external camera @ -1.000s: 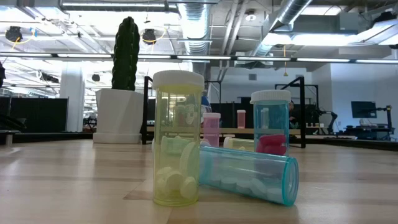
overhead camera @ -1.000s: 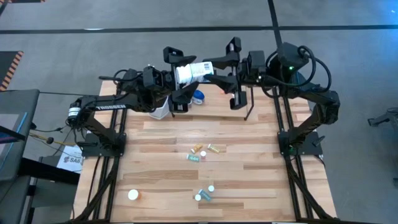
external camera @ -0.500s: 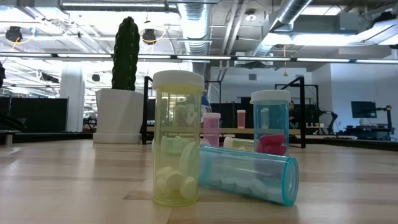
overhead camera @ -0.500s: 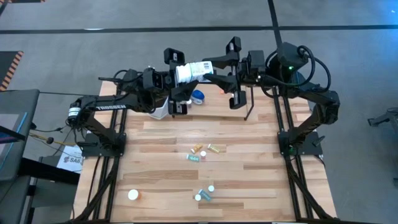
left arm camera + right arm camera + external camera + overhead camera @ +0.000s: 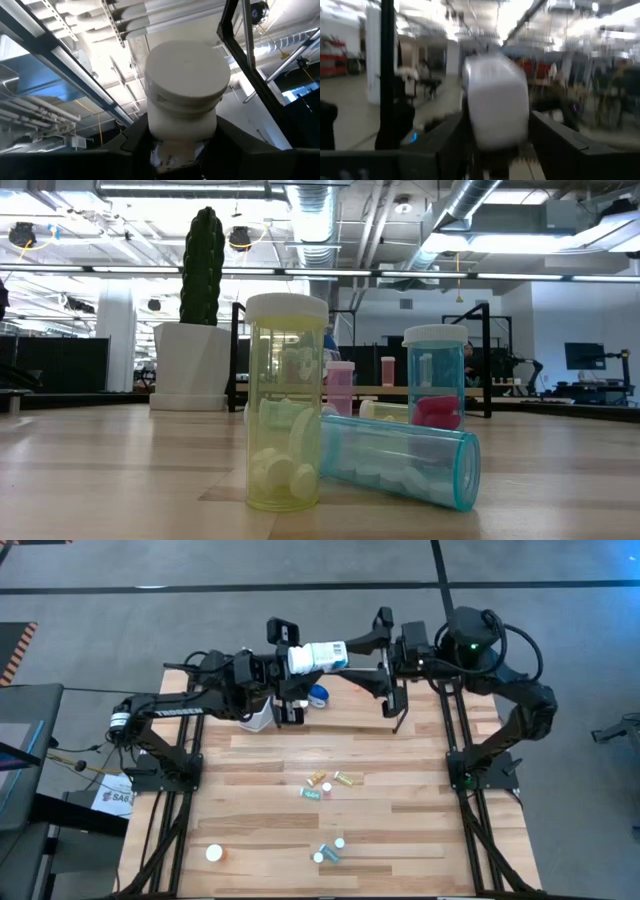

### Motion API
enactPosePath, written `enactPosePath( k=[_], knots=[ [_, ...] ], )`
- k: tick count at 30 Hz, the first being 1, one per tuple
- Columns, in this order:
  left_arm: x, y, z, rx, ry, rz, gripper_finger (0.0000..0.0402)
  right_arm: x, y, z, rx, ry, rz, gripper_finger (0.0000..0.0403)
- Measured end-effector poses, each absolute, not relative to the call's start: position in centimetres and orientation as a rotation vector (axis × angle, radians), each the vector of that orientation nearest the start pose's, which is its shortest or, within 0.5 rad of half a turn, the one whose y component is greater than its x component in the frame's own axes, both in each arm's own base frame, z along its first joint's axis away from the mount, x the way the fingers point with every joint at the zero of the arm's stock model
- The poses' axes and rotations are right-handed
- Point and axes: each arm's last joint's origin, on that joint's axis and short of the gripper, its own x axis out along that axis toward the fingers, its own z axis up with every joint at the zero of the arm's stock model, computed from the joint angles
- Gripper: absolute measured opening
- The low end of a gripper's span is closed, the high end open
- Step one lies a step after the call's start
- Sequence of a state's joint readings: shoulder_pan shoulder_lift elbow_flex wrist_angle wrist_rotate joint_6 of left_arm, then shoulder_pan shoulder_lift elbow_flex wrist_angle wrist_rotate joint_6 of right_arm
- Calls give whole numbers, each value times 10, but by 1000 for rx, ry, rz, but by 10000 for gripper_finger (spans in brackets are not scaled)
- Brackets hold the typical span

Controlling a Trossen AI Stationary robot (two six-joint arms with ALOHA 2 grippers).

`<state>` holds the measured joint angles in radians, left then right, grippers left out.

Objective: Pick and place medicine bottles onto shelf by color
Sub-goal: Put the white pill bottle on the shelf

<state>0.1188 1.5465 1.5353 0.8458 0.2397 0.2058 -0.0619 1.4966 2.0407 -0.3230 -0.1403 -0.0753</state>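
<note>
White bottle (image 5: 318, 655) shifted slightly right vs 0.5 s ago; held above shelf (image 5: 400, 710) at table's far edge; left gripper (image 5: 288, 657) clamps cap end; right gripper (image 5: 372, 643) fingers wide around base, prob. handover.

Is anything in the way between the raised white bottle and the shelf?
Yes, the drop is not clear. The left gripper holds the white bottle in the air over the shelf, with the right gripper at its other end. A blue bottle already occupies the spot just below.

The white bottle (image 5: 318, 656), held between both arms, has shifted slightly rightward.
</note>
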Motion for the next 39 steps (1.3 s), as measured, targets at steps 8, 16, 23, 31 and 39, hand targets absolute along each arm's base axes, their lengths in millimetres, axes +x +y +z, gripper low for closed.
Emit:
enactPosePath(
  k=[8,16,23,31,39],
  knots=[
    [337,45,477,250,-561,-6,124,209,-13,571,36,40,-82,259],
    [358,75,416,5,16,142,126,182,-13,558,173,239,-154,260],
    [373,78,374,-119,280,129,125,219,-22,526,72,487,-274,260],
    [375,79,363,-135,351,188,125,264,-38,486,47,754,-322,260],
    [375,70,359,-68,402,117,125,286,-43,467,-56,876,-274,260]
  ],
)
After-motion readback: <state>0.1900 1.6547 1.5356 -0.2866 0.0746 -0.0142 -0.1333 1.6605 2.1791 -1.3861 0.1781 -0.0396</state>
